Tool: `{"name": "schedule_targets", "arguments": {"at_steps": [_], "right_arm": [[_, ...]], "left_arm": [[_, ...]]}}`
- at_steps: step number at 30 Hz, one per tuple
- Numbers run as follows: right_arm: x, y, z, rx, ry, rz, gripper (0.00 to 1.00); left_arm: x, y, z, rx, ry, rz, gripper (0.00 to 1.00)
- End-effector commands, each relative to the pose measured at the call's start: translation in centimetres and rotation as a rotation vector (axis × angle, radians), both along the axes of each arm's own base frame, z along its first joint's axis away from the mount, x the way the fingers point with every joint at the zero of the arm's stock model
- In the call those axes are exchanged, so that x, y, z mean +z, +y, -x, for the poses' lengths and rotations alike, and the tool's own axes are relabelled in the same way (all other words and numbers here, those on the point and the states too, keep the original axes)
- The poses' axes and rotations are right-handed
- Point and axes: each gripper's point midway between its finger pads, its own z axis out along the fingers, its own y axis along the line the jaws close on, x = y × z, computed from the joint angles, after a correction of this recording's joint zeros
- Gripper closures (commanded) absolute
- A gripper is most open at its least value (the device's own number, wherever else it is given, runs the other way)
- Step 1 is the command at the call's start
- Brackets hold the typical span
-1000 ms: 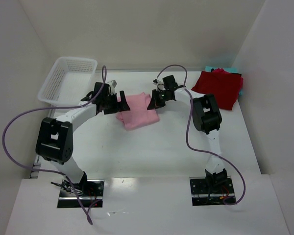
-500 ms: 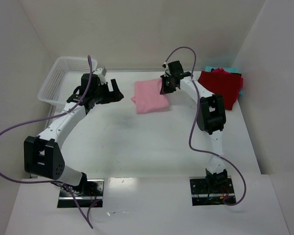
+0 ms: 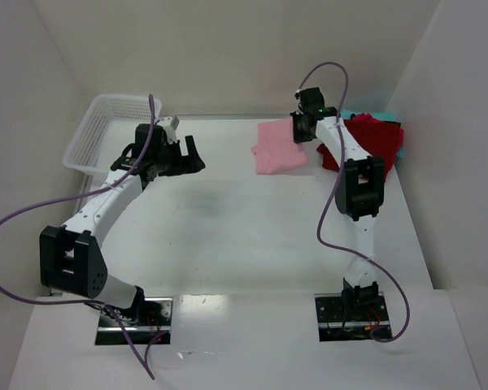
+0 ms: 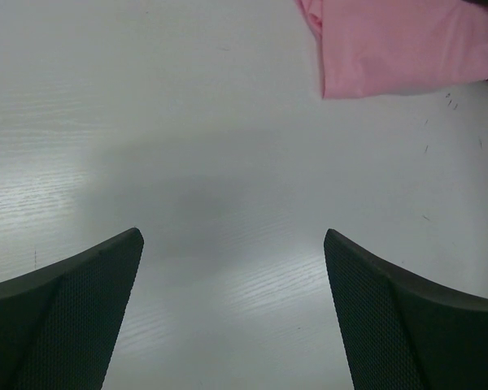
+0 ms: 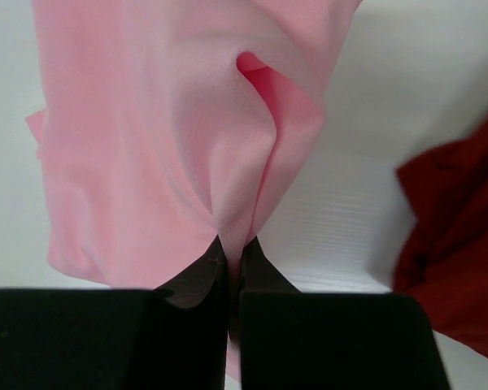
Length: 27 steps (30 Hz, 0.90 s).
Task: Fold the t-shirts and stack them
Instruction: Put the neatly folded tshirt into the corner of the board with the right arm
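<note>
The folded light pink t-shirt (image 3: 277, 147) hangs from my right gripper (image 3: 302, 132), which is shut on a pinch of its cloth (image 5: 228, 203) near its right edge. It is lifted at the back of the table, just left of the dark red folded t-shirt (image 3: 374, 143) in the back right corner. A teal t-shirt (image 3: 350, 114) peeks out from under the red one. My left gripper (image 3: 191, 154) is open over bare table, left of the pink shirt (image 4: 398, 45), with nothing between its fingers (image 4: 65, 317).
A white mesh basket (image 3: 110, 130) stands at the back left, behind my left arm. White walls close in the table at the back and on both sides.
My right gripper has carried the pink t-shirt to the right and back, toward the dark red one. My left gripper rose and now holds still.
</note>
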Motion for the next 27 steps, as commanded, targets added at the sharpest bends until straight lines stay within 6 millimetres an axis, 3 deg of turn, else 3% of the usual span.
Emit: {"name": "schedule_targets", "arguments": {"at_steps": [1,7,12,20,26,27], "right_arm": [[8.1,-5.3,-0.9,-0.102,-0.155,0.032,1.0],[10.8,-11.1,-0.7,-0.198,-0.219,0.038,1.0],[13.8,-14.4,-0.3,-0.287,-0.278,0.064,1.0],[13.4,-17.9,0.2,-0.38,-0.272,0.158,1.0],[13.0,-22.4,1.0,-0.465,-0.257,0.178,1.0],[13.5,-22.4,1.1,-0.465,-0.266,0.177,1.0]], "left_arm": [[1.4,-0.2,0.2,-0.037,-0.037,0.008,0.0],[1.5,-0.5,0.3,-0.052,-0.035,0.018,0.0],[0.4,-0.6,0.5,-0.059,-0.014,0.021,0.0],[-0.1,-0.4,0.3,-0.062,0.003,0.017,0.0],[-0.4,-0.7,0.0,-0.082,0.018,0.019,0.0],[-0.4,-0.7,0.0,-0.082,0.018,0.019,0.0]]}}
